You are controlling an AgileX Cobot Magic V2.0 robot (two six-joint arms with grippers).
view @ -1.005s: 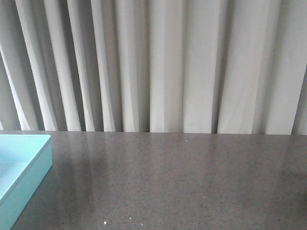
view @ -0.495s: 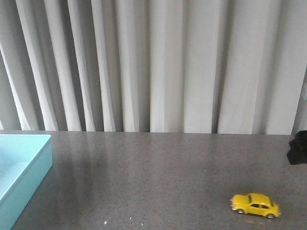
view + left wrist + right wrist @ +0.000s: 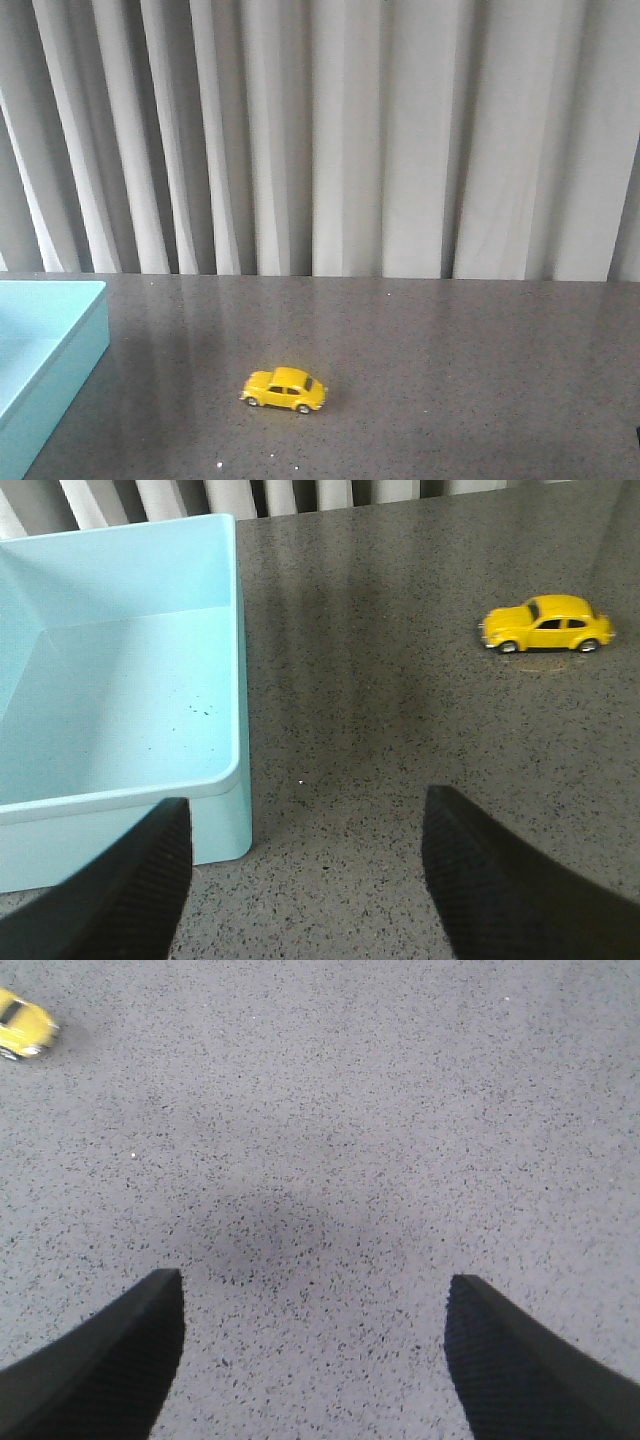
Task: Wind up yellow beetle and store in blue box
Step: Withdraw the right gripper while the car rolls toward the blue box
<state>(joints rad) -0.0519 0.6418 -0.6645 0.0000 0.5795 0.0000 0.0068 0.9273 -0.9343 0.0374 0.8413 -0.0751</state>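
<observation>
The yellow beetle (image 3: 284, 390) stands free on the table (image 3: 450, 360), right of the blue box (image 3: 45, 350) at the left edge. The left gripper (image 3: 305, 865) and right gripper (image 3: 315, 1350) both hang spread and empty, presumably clearing the car's path before a grasp.

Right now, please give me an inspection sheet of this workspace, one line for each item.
Surface: dark speckled table, bare apart from the job's things.
Job's things: yellow beetle upright on its wheels on the table, outside the blue box; the box is open with nothing in it, only a few dark specks on its floor.
Clutter: nothing seen.
Grippers: left claw open, holding nothing; right claw open, holding nothing.
Cables: nothing seen.
Surroundings: pale pleated curtain behind the table.
</observation>
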